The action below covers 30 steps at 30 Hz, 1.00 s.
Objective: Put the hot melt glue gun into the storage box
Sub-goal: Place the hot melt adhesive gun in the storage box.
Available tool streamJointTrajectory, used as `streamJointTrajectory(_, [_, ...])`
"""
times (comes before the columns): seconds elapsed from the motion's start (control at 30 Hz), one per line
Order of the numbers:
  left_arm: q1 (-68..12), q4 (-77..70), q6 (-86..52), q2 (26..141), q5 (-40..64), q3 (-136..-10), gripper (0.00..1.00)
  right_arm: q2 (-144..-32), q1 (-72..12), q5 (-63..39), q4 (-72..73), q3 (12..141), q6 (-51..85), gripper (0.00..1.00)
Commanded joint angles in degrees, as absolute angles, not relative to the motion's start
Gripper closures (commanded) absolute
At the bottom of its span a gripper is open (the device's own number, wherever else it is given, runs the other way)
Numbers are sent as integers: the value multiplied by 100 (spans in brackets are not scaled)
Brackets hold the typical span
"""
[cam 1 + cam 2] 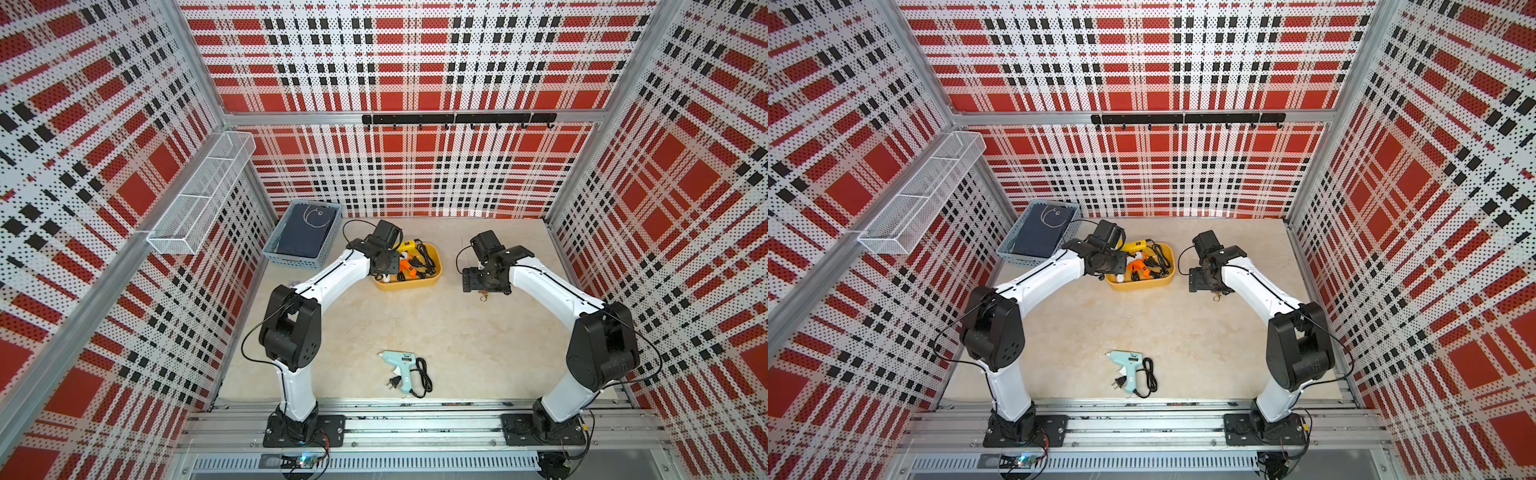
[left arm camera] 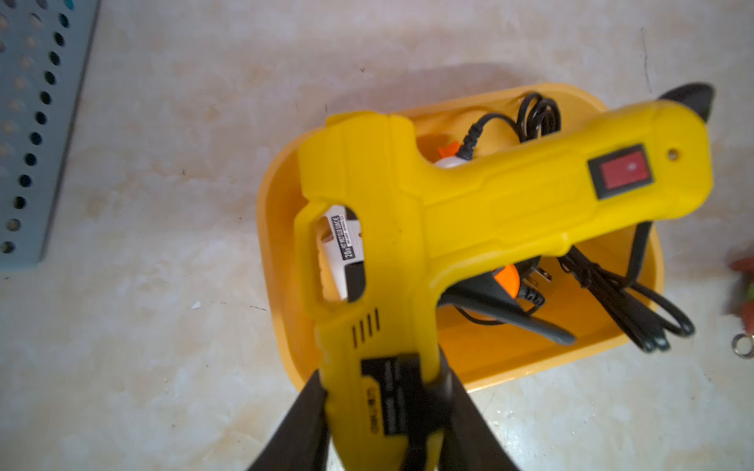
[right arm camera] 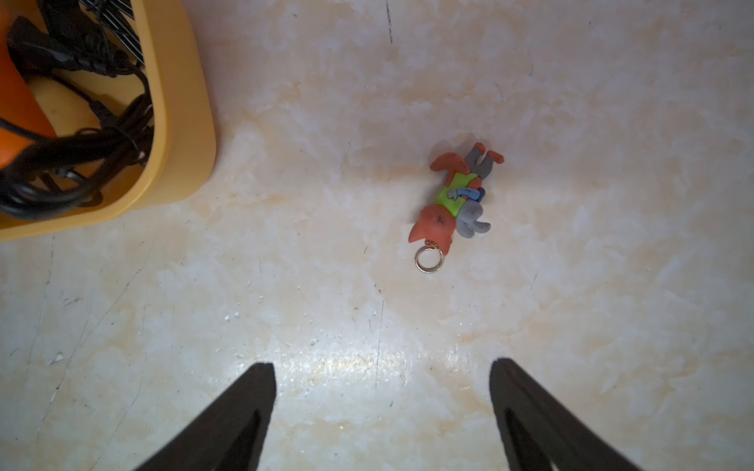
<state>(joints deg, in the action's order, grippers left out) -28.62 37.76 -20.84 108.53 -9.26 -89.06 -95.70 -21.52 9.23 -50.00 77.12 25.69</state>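
Gripping a yellow glue gun over the back of the yellow storage box, the left end effector clamps the barrel near its vented end.
The barrel's long axis runs straight away from the fingers. The handle with its red switch sticks out sideways across the box, and its black cord hangs toward the rim. The gripped end is cut off in the left wrist view, so the nozzle cannot be made out. In both top views the left wrist hides most of the gun. An orange glue gun lies in the box. A blue glue gun lies on the tabletop near the front, nozzle toward the left arm's side. The right end effector hangs open and empty near a small keyring figure.
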Motion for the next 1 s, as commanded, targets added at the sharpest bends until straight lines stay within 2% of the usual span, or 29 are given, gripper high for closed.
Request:
streamJointTrajectory(0.0, [-2893,3494,-2266,10957,-922,-8987,96,-9368,-2125,932,-5008,7586,2659,10])
streamJointTrajectory(0.63, [-2694,3306,-2265,11986,-775,-9312,95,-9158,-2126,958,-4931,7300,2751,10])
streamJointTrajectory(0.97, [-2716,3288,-1859,11974,-661,-9130,88,-9106,-2121,1011,-4994,7314,2716,10])
